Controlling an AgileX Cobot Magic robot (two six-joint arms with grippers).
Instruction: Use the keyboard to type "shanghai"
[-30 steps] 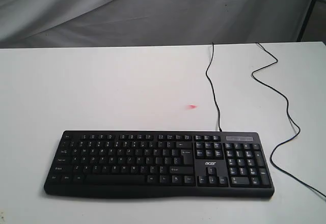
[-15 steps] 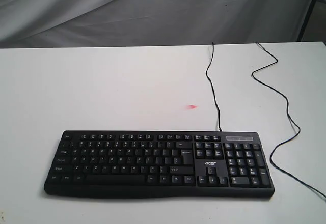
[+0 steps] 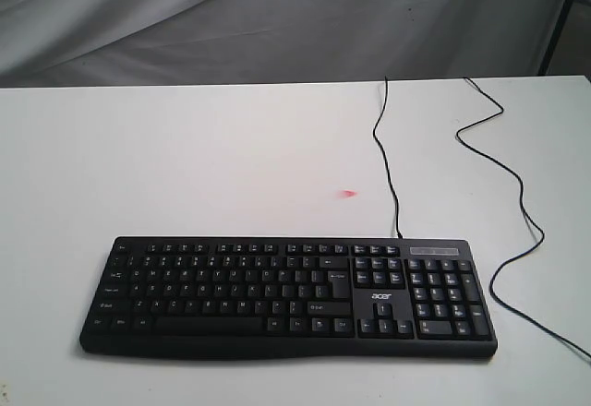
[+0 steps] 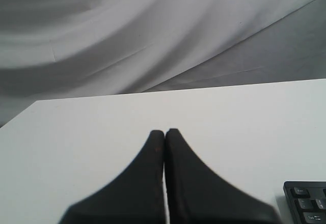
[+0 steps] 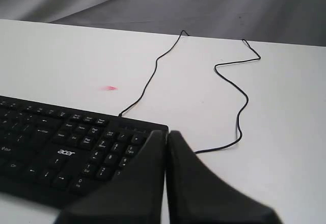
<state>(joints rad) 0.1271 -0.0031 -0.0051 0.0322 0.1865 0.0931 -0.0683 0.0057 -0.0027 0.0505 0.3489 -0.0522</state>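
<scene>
Up close, black keyboard [image 3: 288, 295] near on white desk [image 3: 185, 157], cable [image 3: 375, 135] running far — left end effector [image 4: 164, 132] pressed together, right end effector [image 5: 166, 133] too.

We count one keyboard [image 3: 286, 297], one table [image 3: 185, 166], one pink spot [image 3: 348, 193], two cables (middle cable [image 3: 379, 138], right cable [image 3: 522, 194]) and two grippers (left gripper [image 4: 164, 132], right gripper [image 5: 166, 133]).

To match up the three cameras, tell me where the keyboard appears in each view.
Exterior: the keyboard spans the lower middle.
Left wrist: one corner only, at the frame edge beside the left gripper.
Right wrist: its number-pad end, next to the right gripper.
Shared landmark: the pink mark beyond it, in exterior and right wrist views.
</scene>
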